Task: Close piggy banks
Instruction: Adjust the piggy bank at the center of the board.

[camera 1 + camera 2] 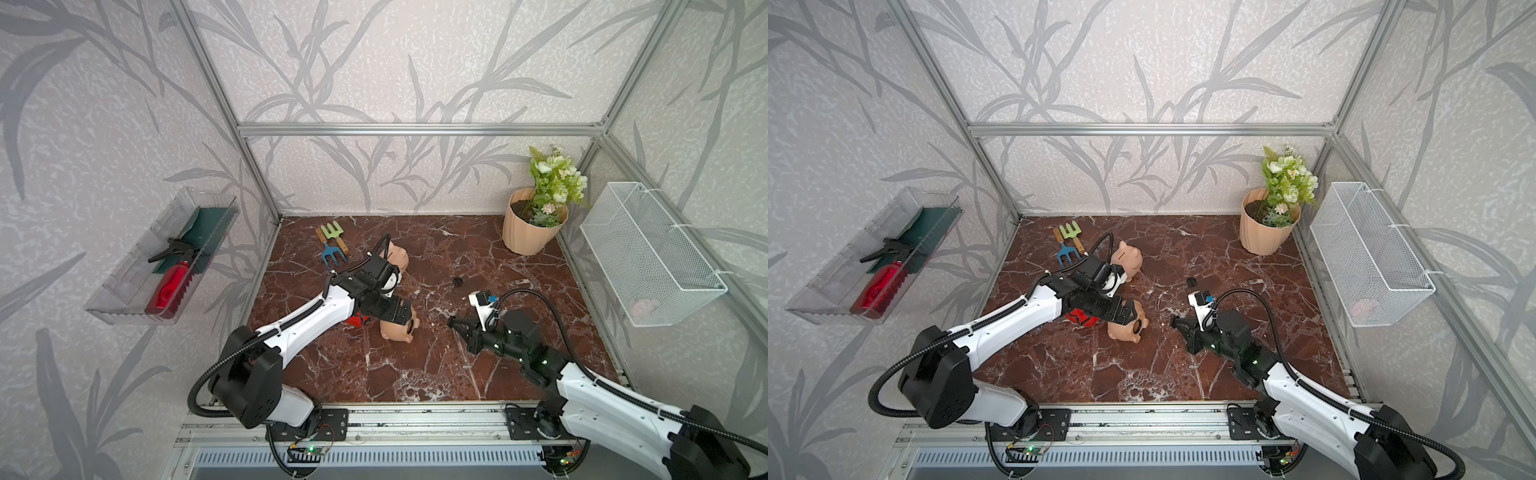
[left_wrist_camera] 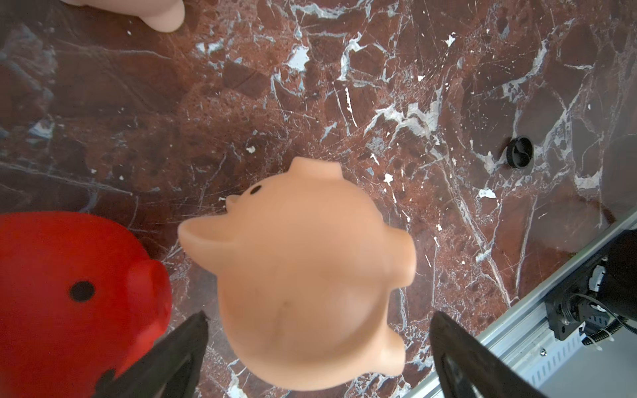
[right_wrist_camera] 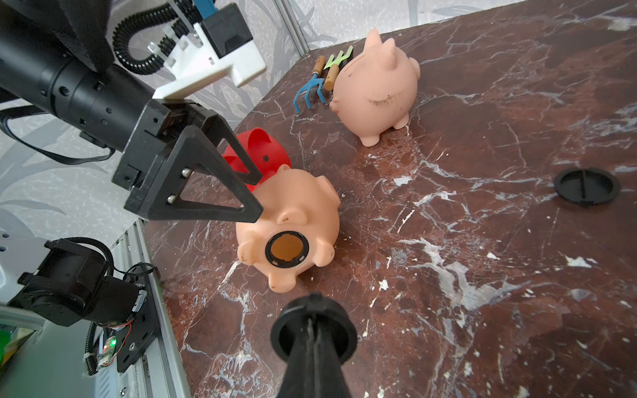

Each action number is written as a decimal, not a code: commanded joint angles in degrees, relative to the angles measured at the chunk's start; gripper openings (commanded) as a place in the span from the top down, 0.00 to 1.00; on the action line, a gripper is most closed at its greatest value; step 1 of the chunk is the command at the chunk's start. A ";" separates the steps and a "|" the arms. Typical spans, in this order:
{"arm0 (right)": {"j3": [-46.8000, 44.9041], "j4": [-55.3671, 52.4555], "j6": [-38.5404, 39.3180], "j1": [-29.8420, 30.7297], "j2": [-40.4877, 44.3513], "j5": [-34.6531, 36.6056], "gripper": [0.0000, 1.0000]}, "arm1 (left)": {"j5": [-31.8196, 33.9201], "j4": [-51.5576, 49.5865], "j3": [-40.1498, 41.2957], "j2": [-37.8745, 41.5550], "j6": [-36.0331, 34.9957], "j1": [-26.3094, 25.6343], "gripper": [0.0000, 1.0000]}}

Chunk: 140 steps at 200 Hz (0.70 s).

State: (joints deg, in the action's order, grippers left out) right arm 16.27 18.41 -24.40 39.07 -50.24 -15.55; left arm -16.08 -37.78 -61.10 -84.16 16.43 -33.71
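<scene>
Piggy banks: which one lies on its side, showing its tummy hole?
The peach pig beside the red pig; the other peach pig stands upright.

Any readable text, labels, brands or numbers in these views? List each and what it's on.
None readable.
Red piggy bank, lying peach piggy bank, standing peach piggy bank: only eye dots and scuffs, no lettering.
Black plug in the right tool: no marking.
Red spray bottle: no label visible.
Circuit board by the front rail: print too small to read.

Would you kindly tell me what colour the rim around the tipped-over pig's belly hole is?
Black: the rim shows best in the right wrist view.
</scene>
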 commanded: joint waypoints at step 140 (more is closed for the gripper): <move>-1.68 4.73 -0.74 0.08 -3.22 -1.19 1.00 | -2.79 -1.11 -2.03 -7.13 -1.92 -0.05 0.06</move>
State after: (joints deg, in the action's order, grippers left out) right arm 15.46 20.67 -25.08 39.07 -53.04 -15.97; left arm -17.04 -38.85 -62.63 -90.37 15.35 -33.74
